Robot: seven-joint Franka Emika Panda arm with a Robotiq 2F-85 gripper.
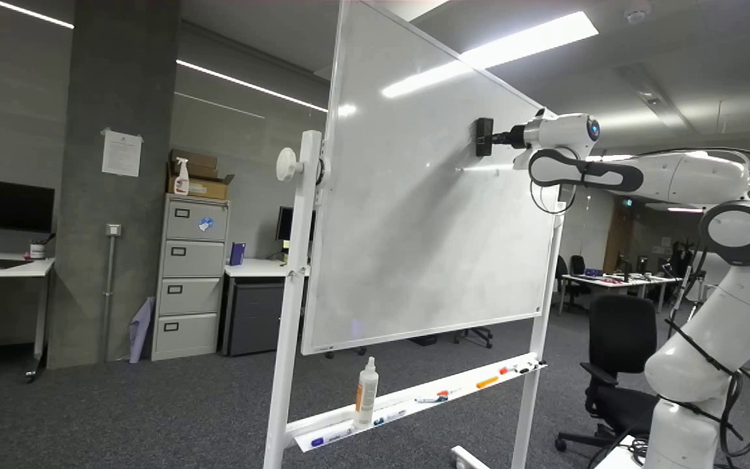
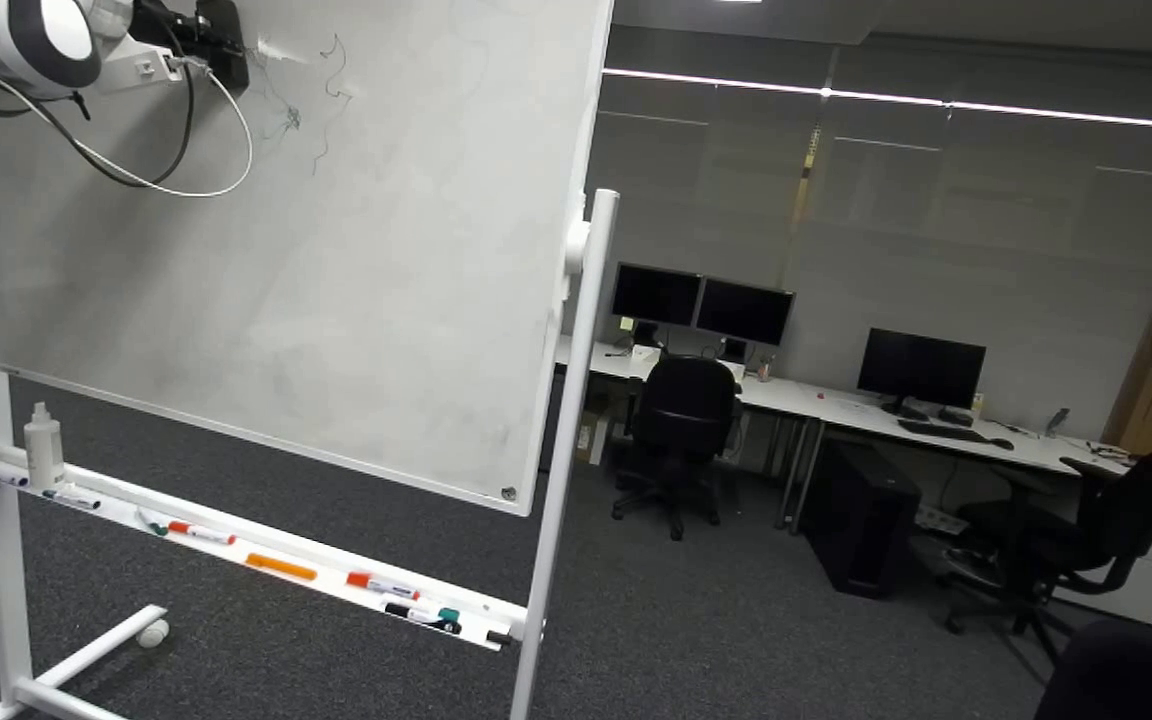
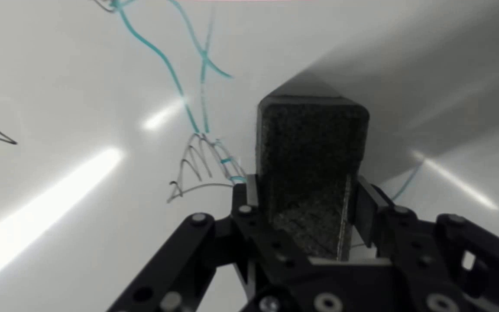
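The end effector [image 3: 309, 195] is clamped on a black block [image 3: 312, 147], between one and two o'clock from the middle of the whiteboard [image 1: 414, 215] in an exterior view. Whether the block's far face fully meets the board is hard to tell. In the wrist view, teal strokes [image 3: 163, 56] run at ten o'clock from the block, a grey scribble [image 3: 184, 161] at nine. The fingers [image 3: 366, 210] pinch only its sides, so a hard sideways drag could twist it loose; excess push could tip the board about its side knob [image 1: 287, 164]. The drooping white cable [image 2: 250, 150] could snag.
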